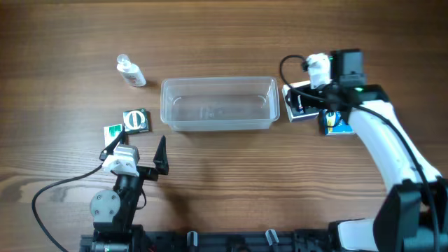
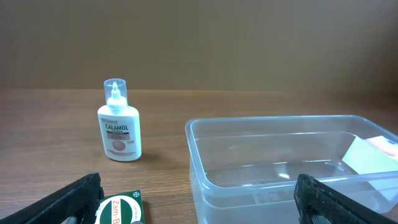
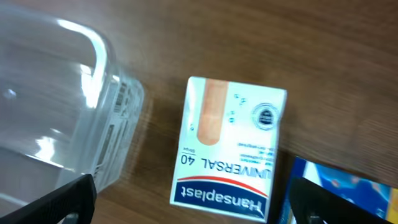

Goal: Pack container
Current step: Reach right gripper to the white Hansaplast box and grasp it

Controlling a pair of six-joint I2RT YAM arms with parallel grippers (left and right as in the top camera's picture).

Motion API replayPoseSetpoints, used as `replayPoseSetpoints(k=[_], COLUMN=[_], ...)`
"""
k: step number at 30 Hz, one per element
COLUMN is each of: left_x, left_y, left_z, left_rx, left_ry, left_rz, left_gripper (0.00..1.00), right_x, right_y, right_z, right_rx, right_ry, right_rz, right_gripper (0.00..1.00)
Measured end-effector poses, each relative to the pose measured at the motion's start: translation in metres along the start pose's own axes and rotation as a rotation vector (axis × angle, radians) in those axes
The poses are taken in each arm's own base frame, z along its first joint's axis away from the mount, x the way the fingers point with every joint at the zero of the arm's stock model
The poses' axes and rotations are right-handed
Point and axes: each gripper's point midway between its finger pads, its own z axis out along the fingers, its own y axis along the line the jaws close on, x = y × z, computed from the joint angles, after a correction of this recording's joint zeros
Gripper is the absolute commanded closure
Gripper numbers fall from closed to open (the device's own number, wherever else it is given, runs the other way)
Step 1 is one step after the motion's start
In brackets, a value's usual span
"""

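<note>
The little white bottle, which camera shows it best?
The left wrist view. There the bottle stands upright, seen from the side, big enough to read CALAMOL on its label. The overhead view shows it only small from above, label unreadable. The right wrist view does not show it at all.

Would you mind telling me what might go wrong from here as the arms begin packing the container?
1. The plaster box lies close between the container and the blue box; the open right gripper may catch either neighbour when closing.
2. The upright bottle could topple if the left gripper clips it.
</note>
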Motion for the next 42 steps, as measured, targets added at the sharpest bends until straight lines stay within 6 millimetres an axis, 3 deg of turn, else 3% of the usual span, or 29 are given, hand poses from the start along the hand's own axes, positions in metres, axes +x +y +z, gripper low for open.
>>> replayPoseSetpoints(k=[9,19,30,36,39,42], left_x=[0.0,0.0,0.0,0.0,0.0,0.0], left_y=[0.0,0.0,0.0,0.0,0.0,0.0], left_z=[0.0,0.0,0.0,0.0,0.0,0.0], left_rx=[0.0,0.0,0.0,0.0,0.0,0.0], left_ry=[0.0,0.0,0.0,0.0,0.0,0.0], left_rz=[0.0,0.0,0.0,0.0,0.0,0.0], left_gripper=[0.0,0.0,0.0,0.0,0.0,0.0], right_x=[0.0,0.015,0.017,0.022,0.008,-0.027], right_y=[-0.024,-0.028,-0.028,-0.027,-0.026,-0.026], right_z=[0.045,0.079,0.079,0.076,0.058,0.014], right_rx=[0.15,0.151,0.151,0.147,0.148,0.16], right_ry=[0.031,0.087,0.091,0.125,0.117,0.029], right_rz=[-0.008,0.04,0.055,0.057,0.064,0.087], right_gripper=[0.0,0.0,0.23,0.24,0.24,0.25])
